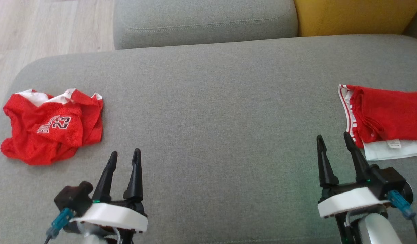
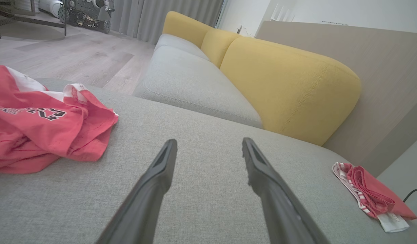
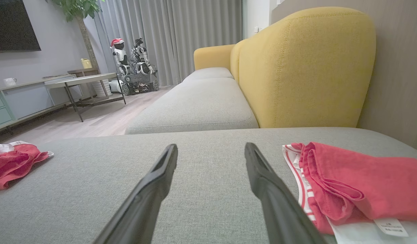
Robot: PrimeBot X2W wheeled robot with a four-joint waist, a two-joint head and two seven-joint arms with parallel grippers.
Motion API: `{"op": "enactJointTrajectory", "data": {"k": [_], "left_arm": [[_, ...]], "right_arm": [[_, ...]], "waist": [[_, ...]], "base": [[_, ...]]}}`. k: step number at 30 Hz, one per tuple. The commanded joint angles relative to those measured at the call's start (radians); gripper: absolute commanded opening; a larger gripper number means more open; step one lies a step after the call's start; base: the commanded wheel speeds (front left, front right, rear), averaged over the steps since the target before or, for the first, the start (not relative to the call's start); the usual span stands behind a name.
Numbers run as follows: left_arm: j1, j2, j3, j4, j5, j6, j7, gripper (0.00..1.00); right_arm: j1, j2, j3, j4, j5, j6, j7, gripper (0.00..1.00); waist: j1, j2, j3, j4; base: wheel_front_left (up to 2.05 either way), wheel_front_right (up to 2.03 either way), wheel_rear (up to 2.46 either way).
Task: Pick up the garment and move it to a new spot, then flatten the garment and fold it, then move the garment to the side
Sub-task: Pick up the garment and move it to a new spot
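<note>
Under both arms, a broad grey seat cushion (image 1: 208,101), bare across its middle, probably kept so as working room for spreading and folding. At its far edge, a yellow backrest (image 1: 354,17), well apart from the cloth.

Near the cushion's left edge, the crumpled red jersey (image 1: 52,125): heaped, number 23 uppermost, white trim poking out along the top. Looks like the garment to be picked up, being bunched and not yet flattened. At the right edge, a folded red garment (image 1: 388,118), lying flat with a striped band and a label showing. Reads as a piece already folded and set aside.

Low at the left, the left gripper (image 1: 125,153): jaws spread wide, holding nothing, hovering over bare cushion just beside the jersey and clear of it. Seems the nearer arm for the first grasp. Low at the right, the right gripper (image 1: 332,135): jaws likewise spread, empty, the outer finger close against the folded garment's striped edge. Cannot tell whether touching. Both poised as if at rest, with the pick-up not yet begun.
</note>
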Motion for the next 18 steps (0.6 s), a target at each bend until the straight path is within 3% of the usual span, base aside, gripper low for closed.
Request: {"op": "enactJointTrajectory", "data": {"k": [1,18], "left_arm": [[-0.034,0.003,0.028,-0.033,0.013,0.005,-0.006,1.0],[-0.048,0.003,0.029,-0.032,0.011,0.002,-0.006,1.0]], "right_arm": [[-0.014,-0.002,0.027,-0.031,0.008,-0.001,-0.017,1.0],[-0.021,-0.002,0.036,-0.027,0.021,-0.001,-0.022,1.0]], "waist": [[0.0,0.0,0.0,0.0],[0.0,0.0,0.002,0.03]], "base": [[0.0,0.0,0.0],[0.0,0.0,0.0]]}}
